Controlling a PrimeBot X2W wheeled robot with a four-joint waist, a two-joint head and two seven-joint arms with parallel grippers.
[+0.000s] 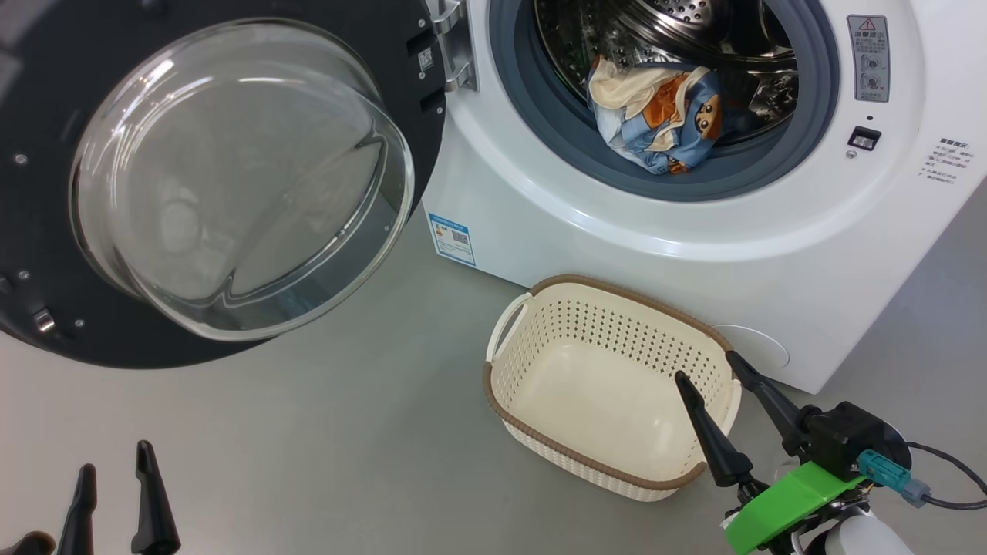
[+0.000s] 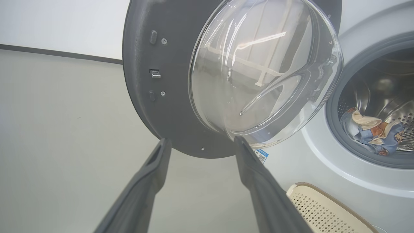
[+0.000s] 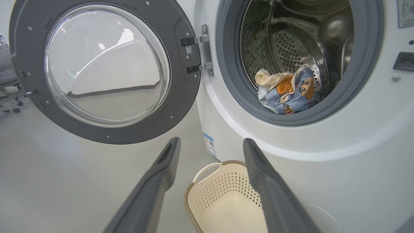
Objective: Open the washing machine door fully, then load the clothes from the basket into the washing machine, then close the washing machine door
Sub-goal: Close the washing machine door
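Observation:
The washing machine point(image 1: 586, 231) point(image 3: 355, 168) stands with its round black-rimmed door point(image 1: 231, 177) point(image 2: 207, 81) point(image 3: 106, 71) swung wide open to the left. Light blue clothes point(image 1: 655, 116) point(image 2: 372, 132) point(image 3: 286, 90) with orange figures and cream lining lie at the front of the steel drum, just behind the grey gasket. The cream basket point(image 1: 609, 385) point(image 3: 223, 200) point(image 2: 323, 210) sits on the floor before the machine with nothing in it. My right gripper point(image 1: 705, 366) point(image 3: 210, 142) is open at the basket's right rim. My left gripper point(image 1: 116, 456) point(image 2: 200, 140) is open low at the left, below the door.
Grey floor point(image 1: 308, 432) spreads to the left and in front of the basket. A blue label sticker point(image 1: 451, 239) sits on the machine's lower left front. A chair base point(image 3: 9, 94) stands far left behind the door. A cable point(image 1: 948, 478) trails from my right wrist.

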